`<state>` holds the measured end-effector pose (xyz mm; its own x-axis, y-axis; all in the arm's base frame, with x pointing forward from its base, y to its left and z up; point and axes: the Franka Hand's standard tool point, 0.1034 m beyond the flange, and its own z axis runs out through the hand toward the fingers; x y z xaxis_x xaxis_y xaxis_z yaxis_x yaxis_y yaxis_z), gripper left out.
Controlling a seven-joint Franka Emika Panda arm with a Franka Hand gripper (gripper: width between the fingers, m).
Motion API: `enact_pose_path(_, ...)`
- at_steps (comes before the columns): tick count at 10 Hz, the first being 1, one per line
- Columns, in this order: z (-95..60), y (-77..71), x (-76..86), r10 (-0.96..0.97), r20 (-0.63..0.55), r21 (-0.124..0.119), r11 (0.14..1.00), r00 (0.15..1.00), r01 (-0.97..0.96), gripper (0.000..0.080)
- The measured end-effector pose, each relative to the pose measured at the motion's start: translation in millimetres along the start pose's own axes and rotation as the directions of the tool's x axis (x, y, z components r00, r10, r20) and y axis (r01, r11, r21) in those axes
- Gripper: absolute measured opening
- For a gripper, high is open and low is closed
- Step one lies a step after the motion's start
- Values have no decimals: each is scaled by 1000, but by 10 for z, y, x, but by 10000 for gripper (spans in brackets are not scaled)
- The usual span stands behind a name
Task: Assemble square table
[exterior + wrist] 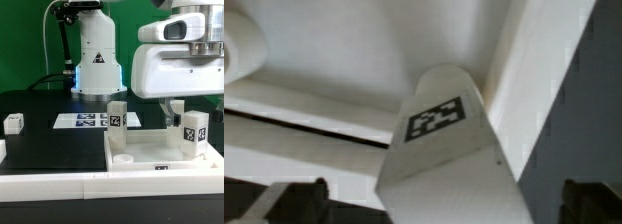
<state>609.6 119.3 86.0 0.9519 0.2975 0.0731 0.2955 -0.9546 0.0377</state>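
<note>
A tagged white leg [438, 135] sat between the wide-apart jaws of the gripper [430, 204], with the square slab [331, 105] just beyond.

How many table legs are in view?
4. A lone leg sits at the exterior view's left; a second leg stands at the slab's back-left corner; a third leg stands near its right edge. A fourth stands just behind the third.

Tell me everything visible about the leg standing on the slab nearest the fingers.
The leg is a short, blocky white post, plastic by its look, with a black-and-white square tag on its face. It stands upright on the slab, near the corner on the exterior view's right, its base meeting the slab's floor. The open fingers hang beside its top without gripping it. Whether it is fully seated cannot be told.
</note>
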Motion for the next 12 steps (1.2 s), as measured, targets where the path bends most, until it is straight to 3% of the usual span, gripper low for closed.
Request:
enact_pose_path(2, 4, 18, -5, -61, 2, -7, 998, 998, 61, 638)
enact_pose_path(3, 5, 18, -5, -57, 2, -7, 998, 998, 57, 468)
enact_pose_path(4, 5, 18, -6, -57, 2, -7, 998, 998, 57, 468)
enact_pose_path(5, -1, 17, 0, -55, 1, -7, 998, 998, 55, 294)
enact_pose_path(7, 0, 17, 0, -17, 0, -7, 1000, 1000, 17, 294)
enact_pose_path(10, 3, 15, -3, 208, 0, -6, 978, 978, -208, 294)
enact_pose_path(11, 9, 22, -8, 297, -1, -3, 955, 955, -297, 294)
enact_pose_path(12, 15, 51, -9, 505, -7, 12, 863, 863, -505, 294)
